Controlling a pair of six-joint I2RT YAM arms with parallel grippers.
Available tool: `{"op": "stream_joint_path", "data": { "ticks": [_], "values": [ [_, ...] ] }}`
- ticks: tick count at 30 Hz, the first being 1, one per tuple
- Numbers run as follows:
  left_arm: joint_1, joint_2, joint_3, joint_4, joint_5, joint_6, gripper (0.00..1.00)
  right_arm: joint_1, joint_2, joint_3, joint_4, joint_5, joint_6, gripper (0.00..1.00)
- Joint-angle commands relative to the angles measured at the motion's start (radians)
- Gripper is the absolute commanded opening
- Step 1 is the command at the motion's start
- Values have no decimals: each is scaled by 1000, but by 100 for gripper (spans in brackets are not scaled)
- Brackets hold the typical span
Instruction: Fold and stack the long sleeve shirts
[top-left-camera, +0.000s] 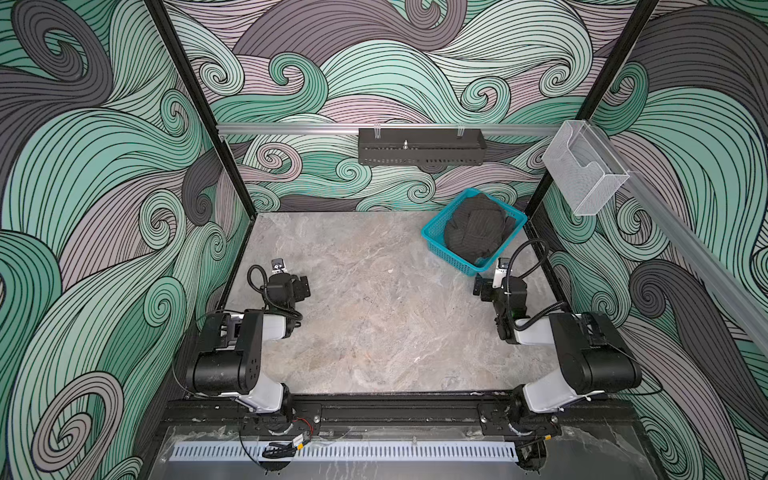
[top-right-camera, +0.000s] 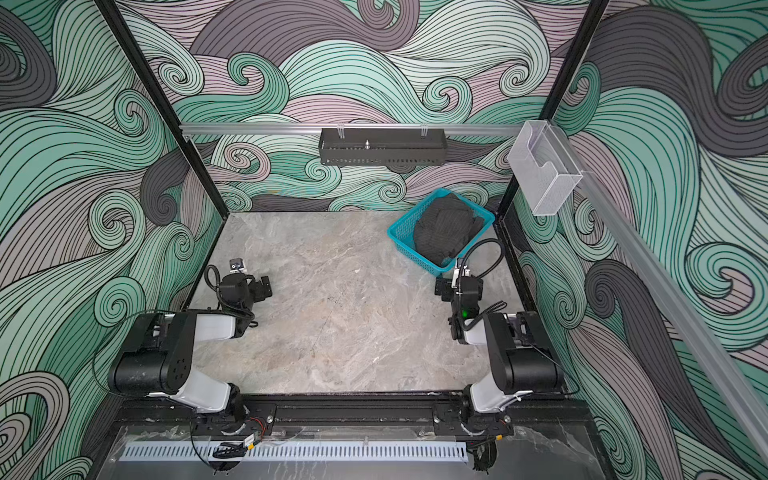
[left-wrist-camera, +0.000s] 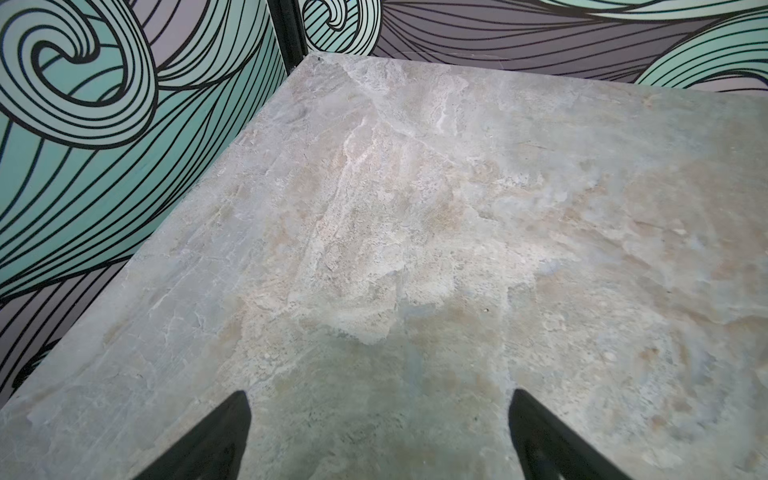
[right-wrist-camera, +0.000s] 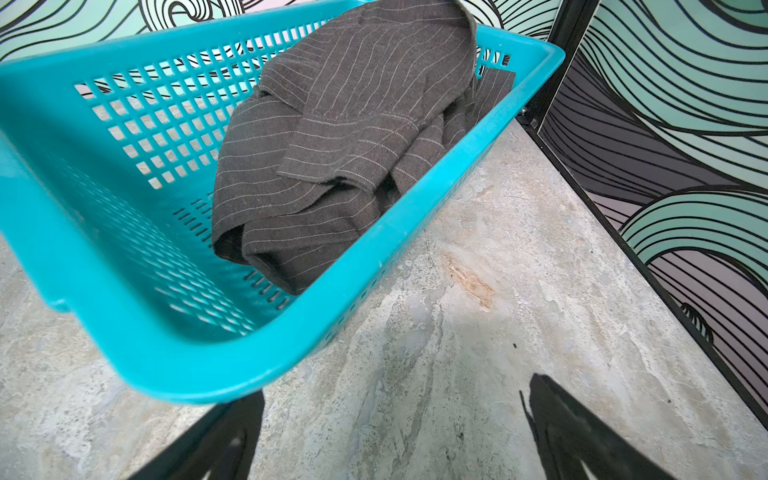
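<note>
Shirt (right-wrist-camera: 353, 124) lies bunched in the basket (right-wrist-camera: 436, 199); left hand (left-wrist-camera: 379, 395) and right hand (right-wrist-camera: 399, 386) gape empty.

The basket (right-wrist-camera: 415, 199) rim hides lower folds of the bunched shirt (right-wrist-camera: 345, 137)

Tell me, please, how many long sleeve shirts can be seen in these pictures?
1. A dark pinstriped shirt lies crumpled inside the teal basket, at the far right corner of the table. Another may be hidden beneath it; the pictures cannot settle that.
</note>
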Motion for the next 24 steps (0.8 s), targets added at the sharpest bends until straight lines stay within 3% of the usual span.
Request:
{"op": "stream_joint_path", "data": {
  "ticks": [1,24],
  "values": [
    [-12,-13,24,13,-12,5,99,-6,-15,12,11,-9,5,99],
    [-11,-10,29,7,-14,5,99,-9,-13,15,7,-12,8,99]
  ]
}}
